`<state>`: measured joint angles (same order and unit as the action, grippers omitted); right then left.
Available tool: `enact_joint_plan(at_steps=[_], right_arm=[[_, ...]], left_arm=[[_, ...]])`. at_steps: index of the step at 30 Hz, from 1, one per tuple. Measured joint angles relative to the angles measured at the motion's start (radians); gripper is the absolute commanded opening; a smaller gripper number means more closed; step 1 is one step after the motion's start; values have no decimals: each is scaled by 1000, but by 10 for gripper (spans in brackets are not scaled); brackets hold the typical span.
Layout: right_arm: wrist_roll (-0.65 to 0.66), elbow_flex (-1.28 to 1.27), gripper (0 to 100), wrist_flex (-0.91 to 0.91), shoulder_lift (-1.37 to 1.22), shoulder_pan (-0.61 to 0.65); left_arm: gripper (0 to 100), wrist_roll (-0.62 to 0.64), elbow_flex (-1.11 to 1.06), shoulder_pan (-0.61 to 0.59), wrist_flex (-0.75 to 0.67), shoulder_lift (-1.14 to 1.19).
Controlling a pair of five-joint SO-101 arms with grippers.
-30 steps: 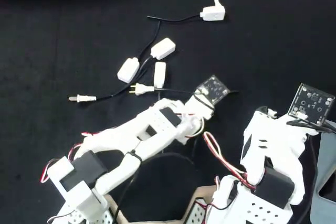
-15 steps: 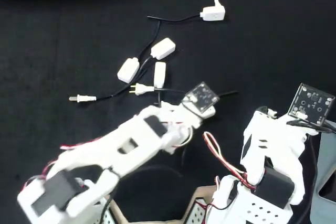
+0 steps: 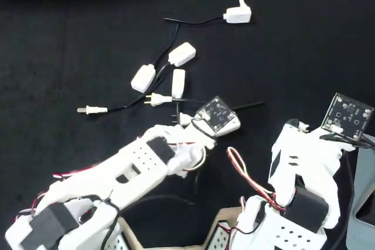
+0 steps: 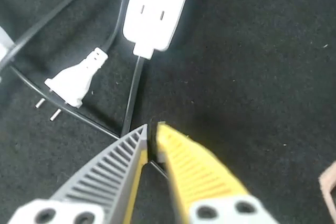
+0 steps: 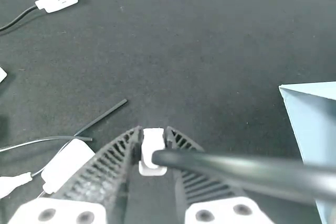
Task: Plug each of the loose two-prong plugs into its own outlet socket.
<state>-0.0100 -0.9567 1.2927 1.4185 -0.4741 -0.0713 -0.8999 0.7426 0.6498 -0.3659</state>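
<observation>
Left arm [image 3: 140,165] pulled back; your left jaws, clenched, sit on the black cord [image 4: 131,95], white two-prong plug [image 4: 73,85] just beside, prongs turned away. Right jaws grip a small white piece [image 5: 152,153].

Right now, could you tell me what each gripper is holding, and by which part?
Right gripper: a white plug, clamped by its body. Left gripper: apparently the black cord, mid-length.
</observation>
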Motion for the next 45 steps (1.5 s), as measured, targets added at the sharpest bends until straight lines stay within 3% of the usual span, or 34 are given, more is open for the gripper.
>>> enact_joint_plan(at_steps=[11, 15, 18, 22, 30, 38, 45], right_arm=[[0, 0, 13, 0, 0, 0], [0, 0, 13, 0, 0, 29], [0, -2, 13, 0, 0, 48], [0, -2, 13, 0, 0, 52], [0, -2, 13, 0, 0, 52], [0, -2, 13, 0, 0, 52], [3, -2, 13, 0, 0, 107]], left_arm=[[208, -66, 106, -138, -64, 258], [110, -74, 169, -141, -61, 353], [30, -114, 195, -141, -23, 359], [28, -190, 209, -132, 31, 361], [28, -206, 233, -129, 161, 359], [29, -209, 206, -155, 347, 163], [30, -229, 34, -275, 384, -107]])
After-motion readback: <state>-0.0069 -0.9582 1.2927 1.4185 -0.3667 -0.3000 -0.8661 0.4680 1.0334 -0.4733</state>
